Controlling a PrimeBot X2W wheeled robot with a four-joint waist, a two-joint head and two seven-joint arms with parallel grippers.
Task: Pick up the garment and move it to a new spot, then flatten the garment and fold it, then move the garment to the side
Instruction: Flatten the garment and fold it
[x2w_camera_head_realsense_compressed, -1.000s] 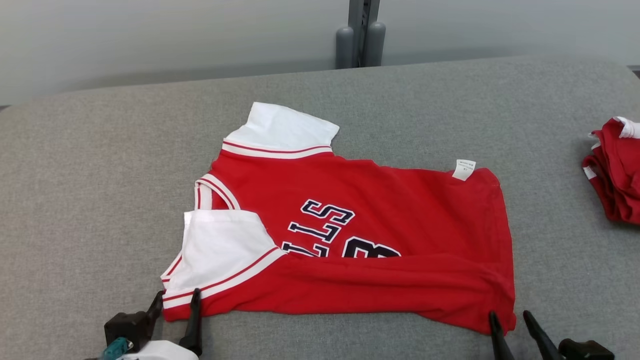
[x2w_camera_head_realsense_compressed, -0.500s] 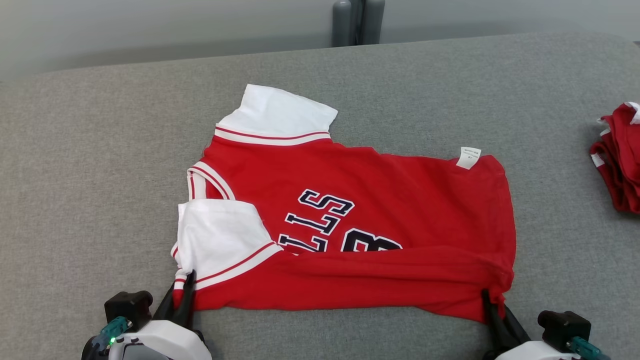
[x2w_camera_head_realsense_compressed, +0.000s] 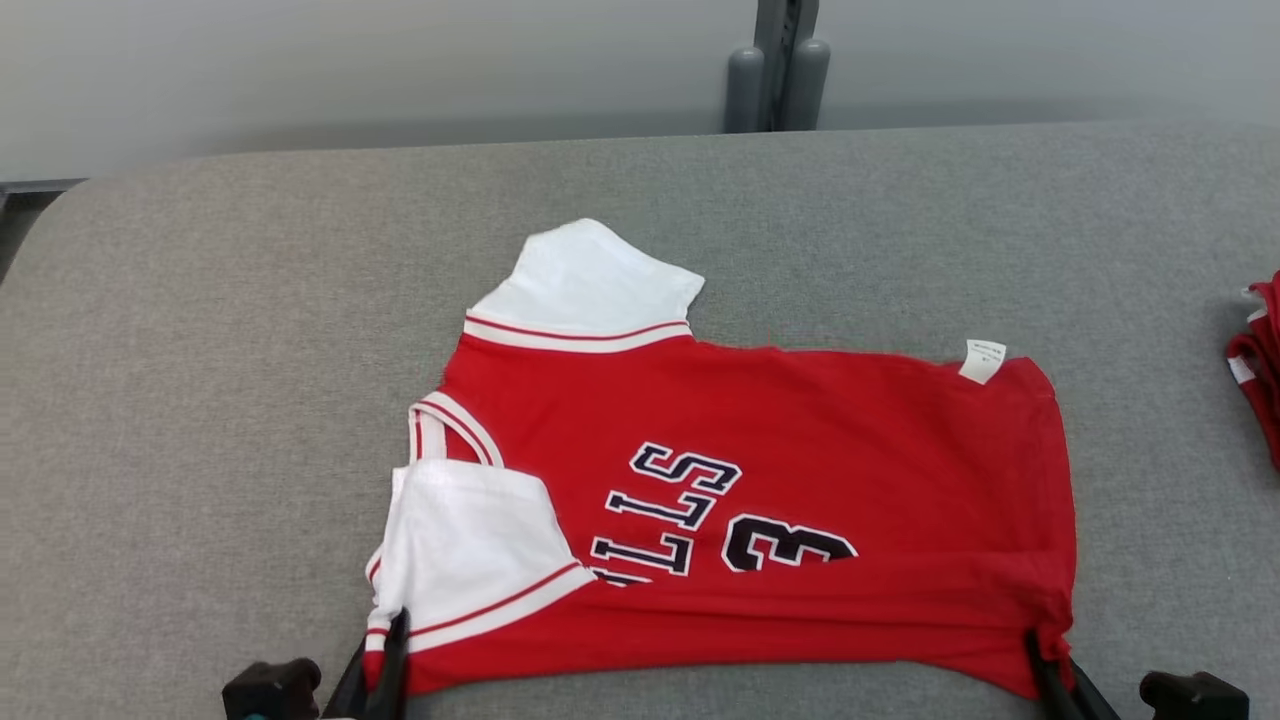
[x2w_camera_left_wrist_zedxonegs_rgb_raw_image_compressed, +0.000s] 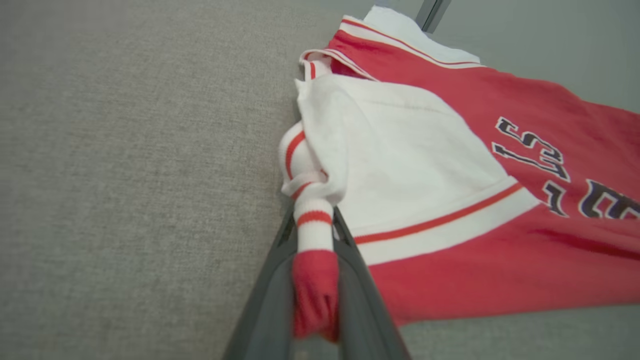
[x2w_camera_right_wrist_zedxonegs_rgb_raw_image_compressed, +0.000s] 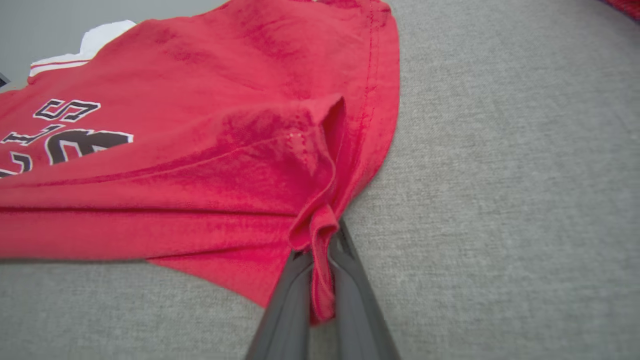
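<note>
Head view: the grey padded table bore the red garment, lying partly folded at its near middle. Other red clothing lay well apart at the right edge. At the near-left corner, the left gripper pinched the garment's bunched striped trim. At the near-right corner, the right gripper pinched its red hem.

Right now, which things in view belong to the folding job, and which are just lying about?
Job:
jersey
left gripper, shut on its sleeve corner
right gripper, shut on its hem corner

Lying about:
red pile, far right
grey post, at the back
</note>
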